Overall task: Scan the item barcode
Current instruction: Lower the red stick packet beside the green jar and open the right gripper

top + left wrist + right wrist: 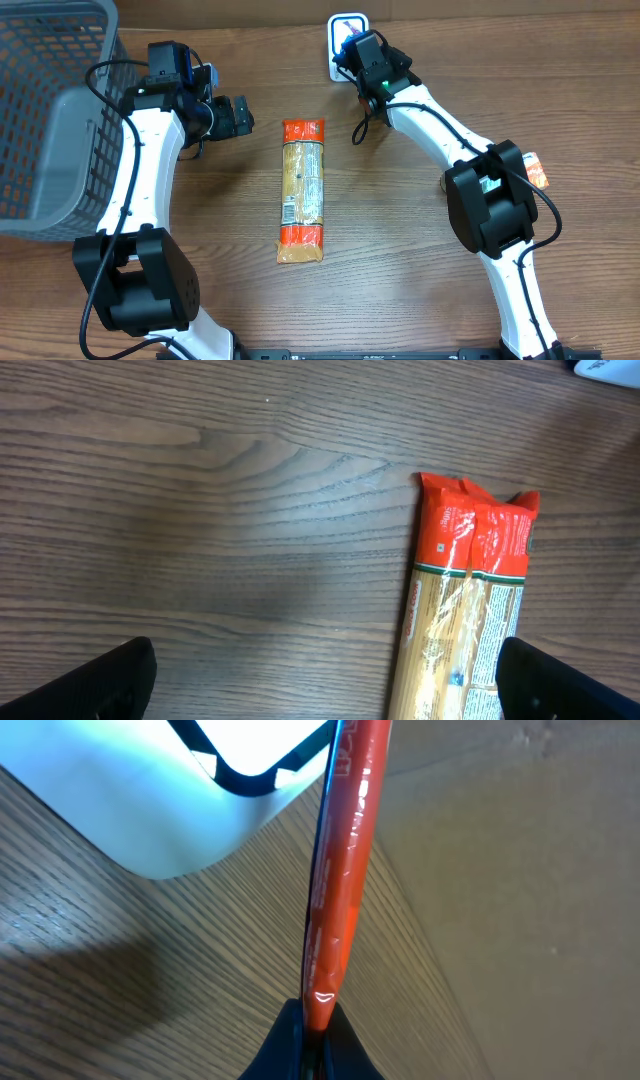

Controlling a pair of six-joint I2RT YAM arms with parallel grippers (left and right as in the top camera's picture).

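My right gripper (pixel 351 47) is at the far middle of the table, shut on a thin orange-red flat item (pixel 343 870). In the right wrist view the item shows edge-on, rising from the jaws right beside a white scanner (pixel 180 800) with a black-framed window. From overhead the scanner (pixel 338 28) is partly hidden by that gripper. A long spaghetti packet (pixel 302 190) with orange ends lies flat mid-table. My left gripper (pixel 240 118) stands wide open just left of its far end. In the left wrist view that gripper (pixel 325 690) has nothing in its grip, and the packet (pixel 465 620) lies by its right finger.
A grey mesh basket (pixel 50 110) fills the far left corner beside the left arm. A small orange packet (pixel 537 172) peeks out behind the right arm's elbow. Bare wooden tabletop (pixel 400 240) surrounds the spaghetti packet.
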